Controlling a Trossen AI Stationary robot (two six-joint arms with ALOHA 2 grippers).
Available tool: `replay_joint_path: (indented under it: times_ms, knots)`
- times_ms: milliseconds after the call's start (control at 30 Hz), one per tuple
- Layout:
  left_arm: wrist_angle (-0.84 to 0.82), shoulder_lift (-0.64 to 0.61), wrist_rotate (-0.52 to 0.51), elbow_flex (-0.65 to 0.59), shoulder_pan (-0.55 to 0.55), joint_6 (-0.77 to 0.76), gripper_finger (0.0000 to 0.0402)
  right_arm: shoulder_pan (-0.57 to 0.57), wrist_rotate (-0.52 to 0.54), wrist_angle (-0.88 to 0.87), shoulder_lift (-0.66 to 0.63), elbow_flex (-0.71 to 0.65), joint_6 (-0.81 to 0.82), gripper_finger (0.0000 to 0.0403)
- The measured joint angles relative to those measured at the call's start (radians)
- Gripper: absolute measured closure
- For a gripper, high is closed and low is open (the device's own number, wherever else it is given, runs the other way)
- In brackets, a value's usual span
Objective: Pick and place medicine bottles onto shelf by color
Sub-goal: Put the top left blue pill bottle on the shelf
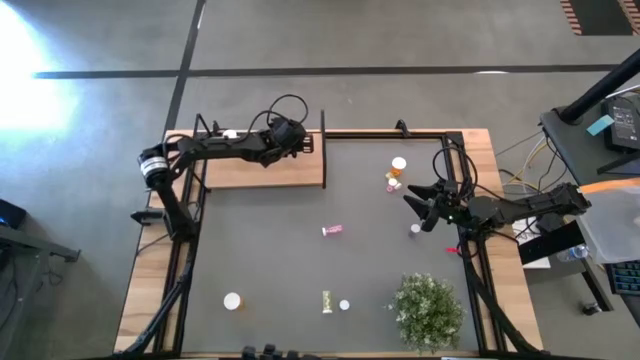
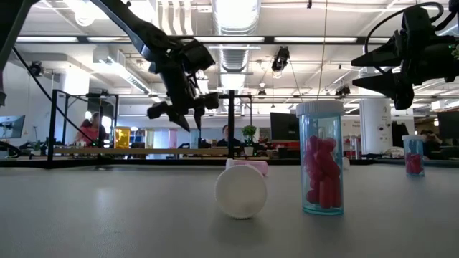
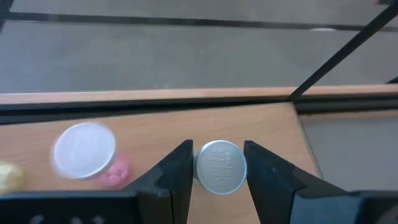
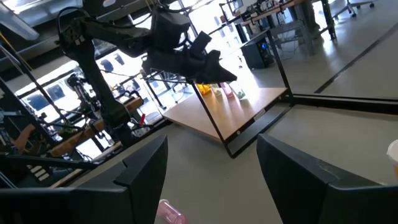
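The shelf is a light-brown board at the table's far left. My left gripper reaches over its right end and is shut on a medicine bottle, of which only the white cap shows. On the shelf beside it stands a pink bottle and a yellow one. My right gripper hovers open at the table's right, touching nothing. Loose bottles stand or lie on the mat: an orange one, a pink one on its side, and a yellow-green one. My left gripper pinches the bottle's white cap between its two fingers, one on each side of the round rim. The fingers slant downward from above the shelf. The bottle stays upright, cap up; the cap hides its body and whether its base rests on the shelf.
A green bushy plant stands at the near right. A blue bottle with pink pills and a white cap are on the mat. A thin black frame runs along the shelf's right end. People sit in the room beyond.
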Motion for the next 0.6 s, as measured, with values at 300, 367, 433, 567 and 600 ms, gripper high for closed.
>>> replay_joint_path:
  times_ms: [300,367,433,567,600]
  knots:
    - [0.034,0.021,0.000,0.006,0.007,0.000,0.0285,0.000,0.000,-0.001,0.000,0.000,0.000,0.0165]
    - [0.032,0.021,0.000,0.006,0.007,0.000,0.0285,0.000,0.000,0.000,0.000,0.000,0.000,0.0165]
    - [0.033,0.021,0.000,0.006,0.007,0.004,0.0285,0.000,0.000,-0.001,0.000,0.000,0.000,0.0165]
    - [0.032,0.021,0.001,0.006,0.006,0.056,0.0285,0.000,0.000,0.000,0.000,0.000,0.000,0.0165]
    - [0.032,0.021,0.002,0.006,0.006,0.067,0.0285,0.000,0.000,0.000,0.000,0.000,0.000,0.0165]
